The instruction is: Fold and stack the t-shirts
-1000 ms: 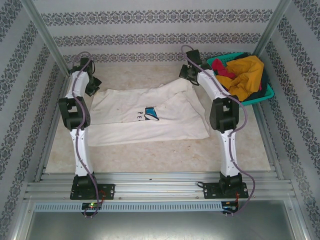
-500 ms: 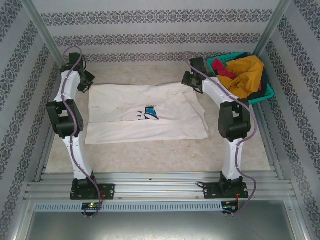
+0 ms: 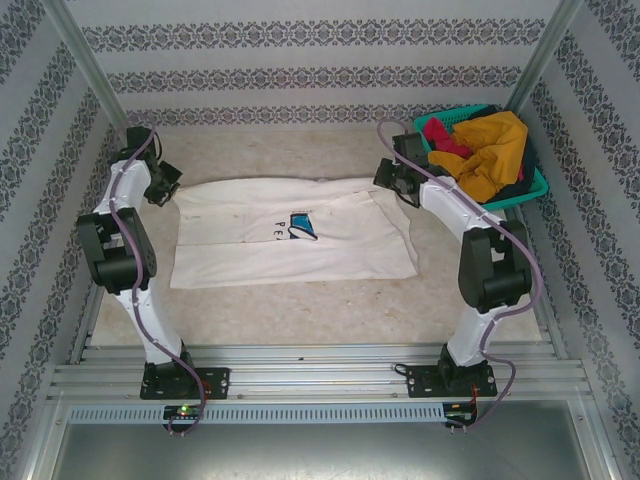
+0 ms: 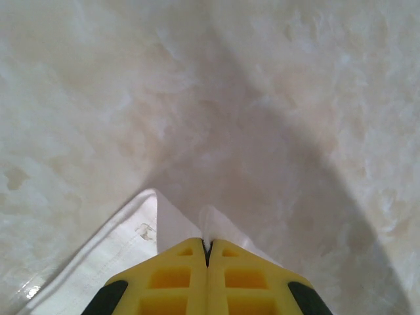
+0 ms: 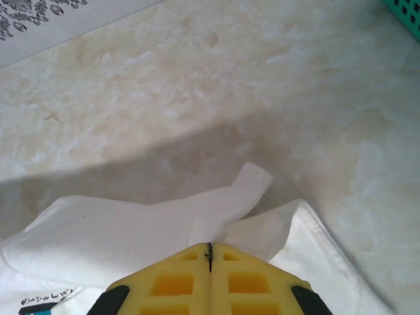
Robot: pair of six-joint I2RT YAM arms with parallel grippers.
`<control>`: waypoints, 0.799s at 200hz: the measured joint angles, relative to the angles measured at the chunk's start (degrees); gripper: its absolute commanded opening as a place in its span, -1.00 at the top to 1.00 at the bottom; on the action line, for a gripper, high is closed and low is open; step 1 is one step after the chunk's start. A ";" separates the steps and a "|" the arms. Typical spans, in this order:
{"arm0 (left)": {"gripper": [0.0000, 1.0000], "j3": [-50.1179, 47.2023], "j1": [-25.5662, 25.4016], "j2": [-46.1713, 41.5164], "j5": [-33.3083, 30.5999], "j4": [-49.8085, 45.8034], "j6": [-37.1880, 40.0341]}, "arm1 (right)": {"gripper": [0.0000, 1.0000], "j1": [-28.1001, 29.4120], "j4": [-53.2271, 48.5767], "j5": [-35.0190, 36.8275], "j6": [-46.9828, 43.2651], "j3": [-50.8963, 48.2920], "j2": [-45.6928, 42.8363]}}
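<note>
In the view from above, the cream-white t-shirt lies with its near part on the beige table and its far edge held up between the two arms. Its blue print faces up near the middle, partly covered by a fold. The left gripper is raised at the far left corner of the shirt, and the right gripper is at the far right corner. In the far right corner of the table stands a teal basket. In it lie a mustard-yellow t-shirt, a magenta t-shirt and a dark one, all crumpled together.

In the left wrist view, the yellow fingers of the left gripper are pressed together with no gap. A corner of the cream-white t-shirt rises to the tips and is pinched there. The rest of the cloth hangs down toward the table.

In the right wrist view, the right gripper also has its fingers fully together. It is clamped on a raised fold of the cream-white t-shirt, with a hemmed edge to the right of the fingers. A corner of the teal basket is at the upper right edge.
</note>
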 measured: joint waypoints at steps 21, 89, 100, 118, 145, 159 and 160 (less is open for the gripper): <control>1.00 -3.28 0.37 -2.05 0.72 1.11 0.20 | 1.00 0.00 0.39 0.07 0.00 -3.43 -2.64; 1.00 -13.25 1.57 -8.31 3.52 3.13 0.17 | 1.00 0.00 0.59 0.11 0.02 -11.67 -11.63; 1.00 -14.23 1.79 -9.16 3.91 3.41 0.17 | 1.00 0.00 0.52 0.28 0.02 -12.83 -13.20; 1.00 -15.78 2.03 -10.93 4.33 3.52 0.17 | 1.00 0.00 0.13 0.35 0.02 -14.32 -15.43; 1.00 -17.00 2.32 -12.81 4.98 3.63 0.15 | 1.00 0.00 -0.09 0.31 0.04 -16.28 -17.97; 1.00 -17.73 2.34 -13.66 5.38 3.82 0.15 | 1.00 0.02 -0.46 0.28 0.07 -17.38 -19.15; 1.00 -17.77 2.32 -13.70 5.40 3.82 0.15 | 1.00 0.02 -0.48 0.26 0.07 -17.44 -19.28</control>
